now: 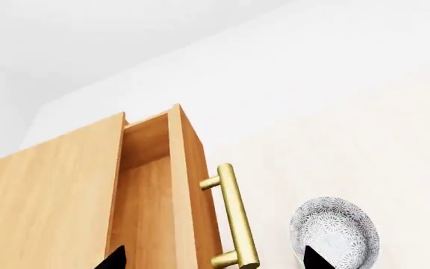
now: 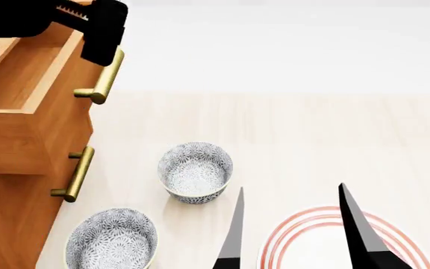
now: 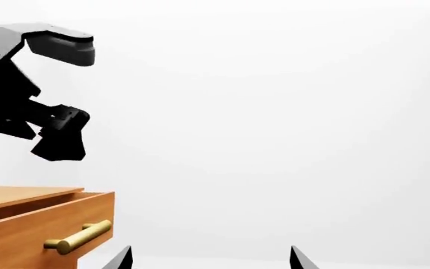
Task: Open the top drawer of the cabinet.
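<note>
The cabinet (image 2: 6, 224) stands at the left of the head view. Its top drawer (image 2: 64, 115) is pulled out, and the lighter wood box inside shows. The drawer's brass bar handle (image 2: 100, 78) sticks out from its front. My left gripper (image 2: 99, 53) is open and hangs just above the far end of that handle, not closed on it. In the left wrist view the left gripper (image 1: 215, 259) has its tips wide apart, with the handle (image 1: 234, 218) and drawer front (image 1: 192, 190) beyond them. My right gripper (image 2: 293, 224) is open and empty over the floor; it also shows in the right wrist view (image 3: 210, 259).
A lower drawer handle (image 2: 73, 174) is below the open drawer. Two patterned bowls (image 2: 195, 171) (image 2: 112, 240) sit in front of the cabinet. A red-ringed plate (image 2: 327, 246) lies under my right gripper. The right wrist view shows the drawer (image 3: 43, 224) and my left arm (image 3: 20, 106).
</note>
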{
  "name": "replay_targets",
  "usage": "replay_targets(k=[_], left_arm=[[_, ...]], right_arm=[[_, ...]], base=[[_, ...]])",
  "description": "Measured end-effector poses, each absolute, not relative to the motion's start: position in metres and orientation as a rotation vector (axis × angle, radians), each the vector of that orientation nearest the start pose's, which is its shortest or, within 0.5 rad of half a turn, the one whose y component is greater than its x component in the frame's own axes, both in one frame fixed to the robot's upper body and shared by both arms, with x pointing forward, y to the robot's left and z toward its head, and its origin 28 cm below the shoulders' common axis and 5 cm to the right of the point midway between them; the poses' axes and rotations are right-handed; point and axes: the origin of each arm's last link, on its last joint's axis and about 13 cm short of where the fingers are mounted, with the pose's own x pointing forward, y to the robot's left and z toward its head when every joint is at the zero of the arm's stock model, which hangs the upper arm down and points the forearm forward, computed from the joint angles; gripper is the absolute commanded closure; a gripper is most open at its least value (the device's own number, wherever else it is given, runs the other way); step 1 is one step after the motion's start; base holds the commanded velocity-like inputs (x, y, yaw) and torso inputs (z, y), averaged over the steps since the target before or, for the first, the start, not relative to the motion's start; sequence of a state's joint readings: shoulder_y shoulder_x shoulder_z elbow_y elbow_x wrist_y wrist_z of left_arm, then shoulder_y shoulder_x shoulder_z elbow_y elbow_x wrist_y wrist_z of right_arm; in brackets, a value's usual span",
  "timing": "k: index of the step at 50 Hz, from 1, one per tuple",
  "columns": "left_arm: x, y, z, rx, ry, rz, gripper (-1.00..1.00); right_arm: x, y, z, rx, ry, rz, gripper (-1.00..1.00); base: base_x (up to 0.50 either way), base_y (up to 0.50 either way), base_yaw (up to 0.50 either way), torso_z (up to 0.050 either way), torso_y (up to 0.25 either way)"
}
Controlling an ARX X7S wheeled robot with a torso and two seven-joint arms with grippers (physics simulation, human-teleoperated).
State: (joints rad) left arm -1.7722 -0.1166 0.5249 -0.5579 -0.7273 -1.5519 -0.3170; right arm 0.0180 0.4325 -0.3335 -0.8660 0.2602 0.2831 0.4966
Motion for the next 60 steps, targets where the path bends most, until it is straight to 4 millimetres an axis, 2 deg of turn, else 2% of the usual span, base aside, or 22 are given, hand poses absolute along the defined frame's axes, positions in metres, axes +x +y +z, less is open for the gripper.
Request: replay_targets(k=[9,20,35,60], left_arm=[[0.337,0.171,0.41,0.219,0.596,-0.137,-1.0],[0.333,0.169,0.421,0.084,0.746,-0.139,-1.0],[0.333,0.17,0.417,-0.012,0.855,-0.113,-1.0],[0.347,0.172,0.401,0.019,0.863,-0.038,-1.0]], right_arm=[[0.16,-0.084,0.155,0.011,-0.45,0.079,-1.0],[0.16,-0.084,0.156,0.013,-0.451,0.079,-1.0],[0.16,-0.084,0.156,0.014,-0.452,0.08,-1.0],[0.16,-0.084,0.156,0.013,-0.452,0.081,-1.0]], base=[[0.0,0.0,0.0,0.0,0.0],[0.0,0.0,0.0,0.0,0.0],[0.0,0.0,0.0,0.0,0.0],[0.0,0.0,0.0,0.0,0.0]])
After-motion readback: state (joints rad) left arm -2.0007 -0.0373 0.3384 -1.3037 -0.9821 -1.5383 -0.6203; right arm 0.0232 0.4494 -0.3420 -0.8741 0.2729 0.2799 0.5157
